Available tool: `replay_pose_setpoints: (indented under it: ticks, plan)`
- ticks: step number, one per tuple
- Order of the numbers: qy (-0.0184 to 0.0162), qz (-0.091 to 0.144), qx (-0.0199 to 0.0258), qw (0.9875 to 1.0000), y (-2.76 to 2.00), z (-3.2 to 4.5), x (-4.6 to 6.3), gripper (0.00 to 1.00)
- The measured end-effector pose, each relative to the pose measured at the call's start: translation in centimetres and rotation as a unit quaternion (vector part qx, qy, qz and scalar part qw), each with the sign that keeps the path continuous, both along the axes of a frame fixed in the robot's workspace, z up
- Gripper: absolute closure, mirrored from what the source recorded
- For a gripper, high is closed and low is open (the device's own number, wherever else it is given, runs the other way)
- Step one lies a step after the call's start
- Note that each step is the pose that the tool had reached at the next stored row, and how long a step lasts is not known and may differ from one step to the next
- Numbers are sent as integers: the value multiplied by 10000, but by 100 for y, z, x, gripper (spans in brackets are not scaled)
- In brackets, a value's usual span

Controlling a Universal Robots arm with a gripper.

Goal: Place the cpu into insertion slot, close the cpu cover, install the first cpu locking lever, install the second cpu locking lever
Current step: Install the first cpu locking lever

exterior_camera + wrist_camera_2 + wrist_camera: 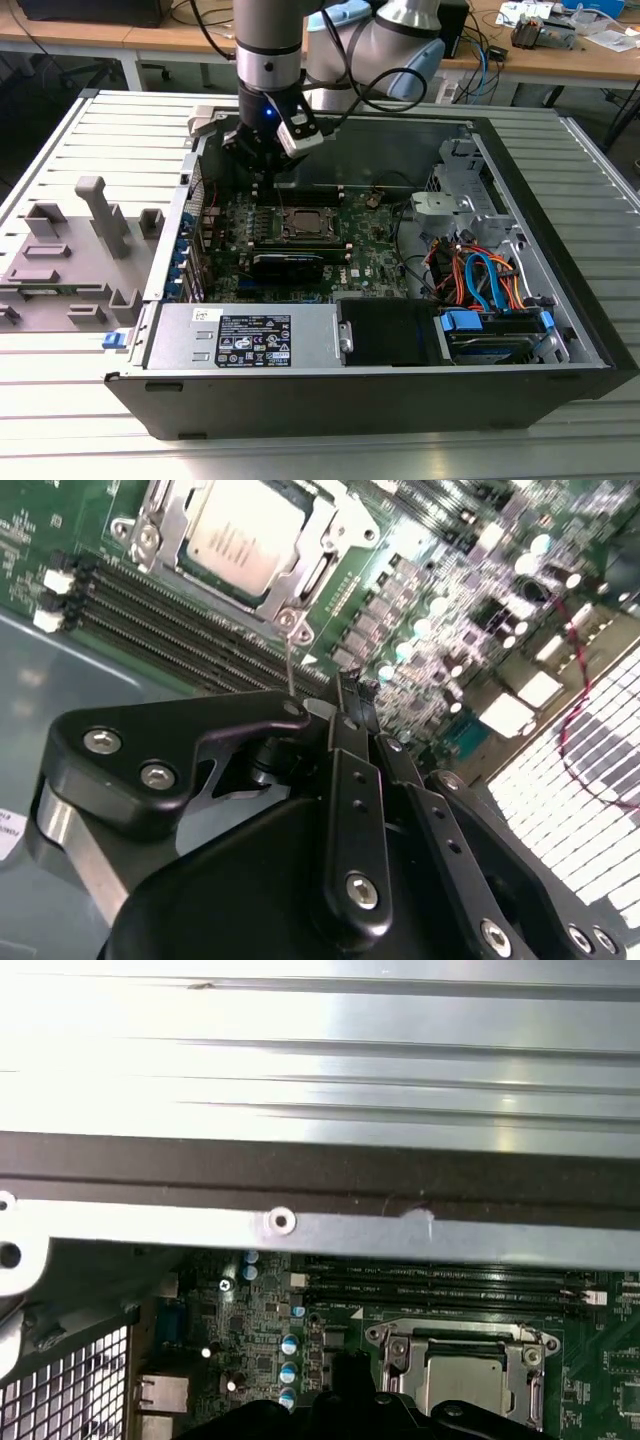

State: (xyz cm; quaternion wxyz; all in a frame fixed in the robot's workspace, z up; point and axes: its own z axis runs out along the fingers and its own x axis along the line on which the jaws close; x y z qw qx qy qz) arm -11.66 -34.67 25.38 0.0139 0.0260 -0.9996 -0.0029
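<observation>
- Open computer case [560,260] lying on the slatted desk [60,400], green motherboard [370,235] inside.
- Gripper [262,170] hanging over the far-left part of the board, near the case wall; closed, nothing seen held.
- Insertion slot [305,225] just nearer and toward the exterior view's right of the gripper.
- Cpu cover [320,575], a silver frame, lying flat around the chip.
- Cpu [245,535] already seated in the slot, pale metal top up, square and level.

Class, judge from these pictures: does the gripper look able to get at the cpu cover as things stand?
Probably yes. The gripper hangs inside the open case, beside the cpu cover, which lies closed over the cpu. Only bare board, memory slots and a thin raised locking lever lie between them.
</observation>
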Motion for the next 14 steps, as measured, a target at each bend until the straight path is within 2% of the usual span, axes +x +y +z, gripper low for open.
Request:
replay_pose_setpoints:
  ticks: [6,12,14]
  plan:
    - [0,0,4,10000,103,-8,0,89]
    - [0,0,4,10000,107,-8,4,89]
    - [0,-1,4,10000,107,-8,62,89]
